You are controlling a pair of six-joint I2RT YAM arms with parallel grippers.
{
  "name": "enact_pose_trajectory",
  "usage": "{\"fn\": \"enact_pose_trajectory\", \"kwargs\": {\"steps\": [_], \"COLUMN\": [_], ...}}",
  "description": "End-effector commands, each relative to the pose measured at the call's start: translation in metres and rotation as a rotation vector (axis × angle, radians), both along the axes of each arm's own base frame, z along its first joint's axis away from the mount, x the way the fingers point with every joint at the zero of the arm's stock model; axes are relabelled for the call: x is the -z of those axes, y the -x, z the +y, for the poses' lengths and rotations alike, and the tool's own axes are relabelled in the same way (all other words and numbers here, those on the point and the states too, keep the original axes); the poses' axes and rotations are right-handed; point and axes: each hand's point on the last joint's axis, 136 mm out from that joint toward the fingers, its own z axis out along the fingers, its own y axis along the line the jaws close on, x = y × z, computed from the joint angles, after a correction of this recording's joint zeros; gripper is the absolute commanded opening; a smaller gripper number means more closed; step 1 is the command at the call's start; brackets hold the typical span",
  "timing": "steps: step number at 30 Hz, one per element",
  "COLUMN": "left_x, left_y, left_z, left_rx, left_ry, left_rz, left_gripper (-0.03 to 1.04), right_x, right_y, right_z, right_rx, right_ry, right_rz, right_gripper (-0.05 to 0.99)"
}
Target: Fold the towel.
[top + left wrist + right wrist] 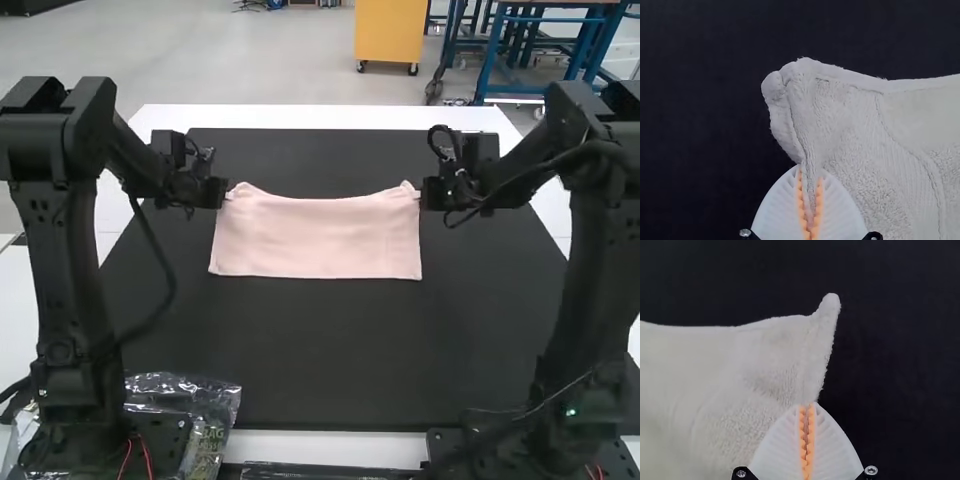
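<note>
Gripping: my left gripper and right gripper each pinch a towel corner
Towel: pale pink, fuzzy, upper edge sagging

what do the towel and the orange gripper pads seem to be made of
The towel looks like matte cotton terry, or a similar blend, going by its fuzzy pile and stitched seams. The orange pads look like matte moulded rubber or soft plastic, judging by their even ridges; I can't tell which.
</note>
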Motion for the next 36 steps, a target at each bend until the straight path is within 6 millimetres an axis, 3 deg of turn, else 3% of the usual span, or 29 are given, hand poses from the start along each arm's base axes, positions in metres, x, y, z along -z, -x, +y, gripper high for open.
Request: {"fn": "enact_pose_trajectory", "kwargs": {"steps": [1, 8, 21, 30, 31, 32, 33, 35, 36], "left_x": [-0.018, -0.023, -0.013, 0.007, 0.010, 0.015, 0.019, 0.026, 0.029], "left_y": [0.009, 0.045, 0.112, 0.148, 0.151, 0.155, 0.157, 0.161, 0.163], "left_z": [0.005, 0.003, -0.003, -0.006, -0.006, -0.006, -0.007, -0.003, -0.003], "left_rx": [0.006, 0.011, 0.015, 0.013, 0.011, 0.011, 0.008, -0.013, -0.018], "left_ry": [0.018, 0.025, 0.021, 0.018, 0.016, 0.017, 0.018, 0.006, 0.009], "left_rz": [-0.014, 0.029, 0.090, 0.124, 0.126, 0.133, 0.134, 0.127, 0.124], "left_gripper": [0.02, 0.02, 0.02, 0.02, 0.02, 0.03, 0.13, 0.57, 0.73], "right_x": [-0.021, -0.018, -0.007, 0.020, 0.022, 0.025, 0.028, 0.032, 0.034], "right_y": [0.007, 0.038, 0.100, 0.128, 0.129, 0.130, 0.131, 0.128, 0.128], "right_z": [-0.009, -0.008, -0.008, -0.010, -0.011, -0.011, -0.012, -0.016, -0.017], "right_rx": [0.007, -0.017, -0.050, -0.057, -0.051, -0.046, -0.042, -0.018, -0.015], "right_ry": [-0.021, -0.033, -0.040, -0.038, -0.036, -0.035, -0.034, -0.020, -0.021], "right_rz": [-0.026, 0.021, 0.072, 0.115, 0.110, 0.111, 0.114, 0.118, 0.122], "right_gripper": [-0.03, -0.03, -0.03, -0.02, 0.06, 0.21, 0.40, 0.71, 0.78]}}
